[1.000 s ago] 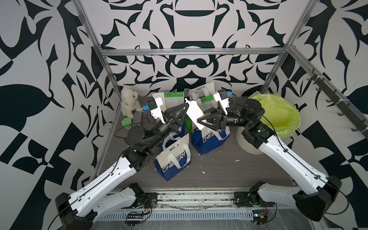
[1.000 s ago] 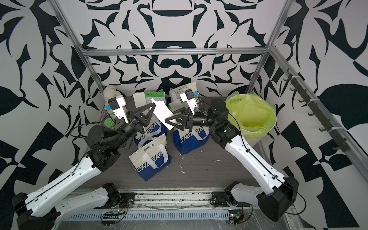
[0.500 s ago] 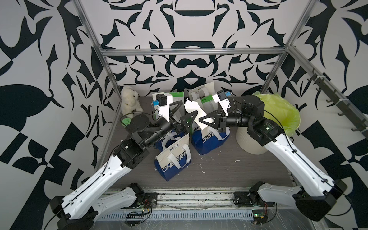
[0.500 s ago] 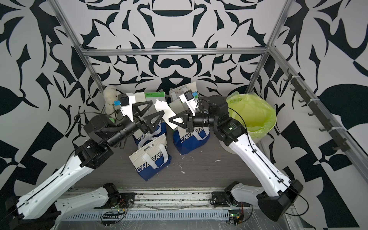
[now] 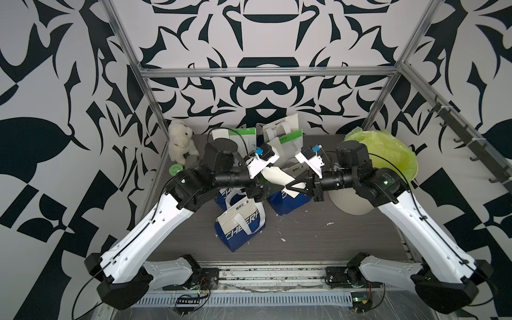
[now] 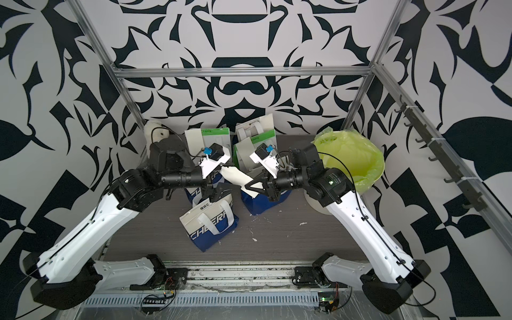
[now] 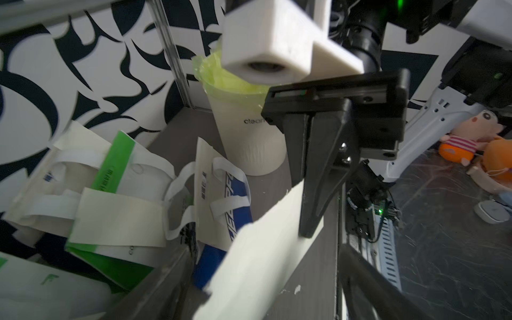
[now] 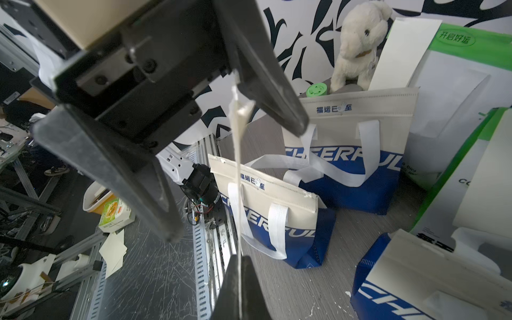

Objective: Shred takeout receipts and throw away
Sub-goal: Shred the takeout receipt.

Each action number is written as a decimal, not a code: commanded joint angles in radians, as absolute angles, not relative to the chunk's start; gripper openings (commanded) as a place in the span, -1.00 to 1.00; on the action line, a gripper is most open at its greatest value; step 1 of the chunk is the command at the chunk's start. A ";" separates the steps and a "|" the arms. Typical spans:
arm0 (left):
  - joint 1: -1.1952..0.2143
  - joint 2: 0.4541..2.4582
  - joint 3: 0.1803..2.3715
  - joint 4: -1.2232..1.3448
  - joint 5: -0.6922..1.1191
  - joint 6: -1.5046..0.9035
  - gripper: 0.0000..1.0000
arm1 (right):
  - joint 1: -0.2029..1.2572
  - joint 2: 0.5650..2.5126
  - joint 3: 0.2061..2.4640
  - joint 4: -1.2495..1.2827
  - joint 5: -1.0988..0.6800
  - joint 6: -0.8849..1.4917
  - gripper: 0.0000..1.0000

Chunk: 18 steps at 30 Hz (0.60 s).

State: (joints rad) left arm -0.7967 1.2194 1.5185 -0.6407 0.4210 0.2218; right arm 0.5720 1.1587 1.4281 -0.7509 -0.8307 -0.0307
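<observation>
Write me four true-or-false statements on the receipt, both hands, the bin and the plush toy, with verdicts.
1. The right hand is shut on a takeout receipt. True.
2. The left hand is clamped on that receipt. False: its fingers stand apart, the receipt between them.
3. The waste bin has a yellow-green liner. True.
4. The white plush toy sits in the bin. False: it sits on the table, at a back corner.
</observation>
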 commanded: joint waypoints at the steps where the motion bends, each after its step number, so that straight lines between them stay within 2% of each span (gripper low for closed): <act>1: -0.787 1.228 1.554 -0.677 0.542 0.243 0.63 | 0.581 1.137 1.459 -0.804 -0.850 -0.088 -1.00; 3: -0.786 1.244 1.563 -0.673 0.554 0.239 0.59 | 0.587 1.144 1.466 -0.828 -0.849 -0.098 -1.00; 9: -0.787 1.262 1.553 -0.602 0.634 0.182 0.06 | 0.591 1.156 1.459 -0.841 -0.820 -0.107 -1.00; 15: -0.787 1.259 1.516 -0.564 0.665 0.146 -0.10 | 0.591 1.161 1.468 -0.841 -0.797 -0.097 -1.00; 18: -0.788 1.267 1.523 -0.582 0.670 0.146 -0.39 | 0.591 1.164 1.474 -0.843 -0.797 -0.097 -1.00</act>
State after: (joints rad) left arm -0.7902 1.2606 1.5291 -0.5869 0.6346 0.1574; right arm 0.5850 1.1633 1.4303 -0.8490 -0.8021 -0.0868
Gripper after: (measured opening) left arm 0.322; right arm 0.047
